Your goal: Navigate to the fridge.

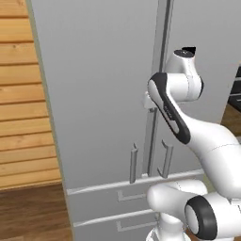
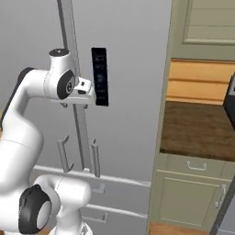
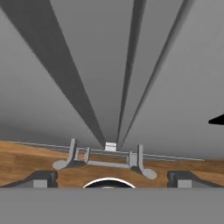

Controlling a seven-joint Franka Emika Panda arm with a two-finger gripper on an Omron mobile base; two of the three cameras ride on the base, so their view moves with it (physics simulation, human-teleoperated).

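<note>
- Looking through the left base view, you see the fridge [image 1: 99, 94] straight ahead and close, its light-grey doors taking up most of the picture, with two vertical bar handles [image 1: 134, 162] low at the centre seam and drawers [image 1: 108, 207] below them. The arm rises from the lower right, bends at the elbow and folds back toward the doors, its wrist held high near the seam. A wood-plank wall [image 1: 23, 103] stands to the left of the fridge.
- From the right base view, you see the arm come up from the lower left, its wrist level with the narrow black control panel [image 2: 100, 75] on the fridge's right door. A beige-green cabinet [image 2: 193, 197] and a dark wooden counter [image 2: 197, 128] sit to the right of the fridge. You cannot tell the fingers' spread from either base view.
- In the hand view, you look down along the fridge front toward the wooden floor [image 3: 26, 162]. The gripper [image 3: 109, 179] shows its two dark fingertips [image 3: 39, 178] wide apart at the bottom, with nothing between them and touching nothing.
</note>
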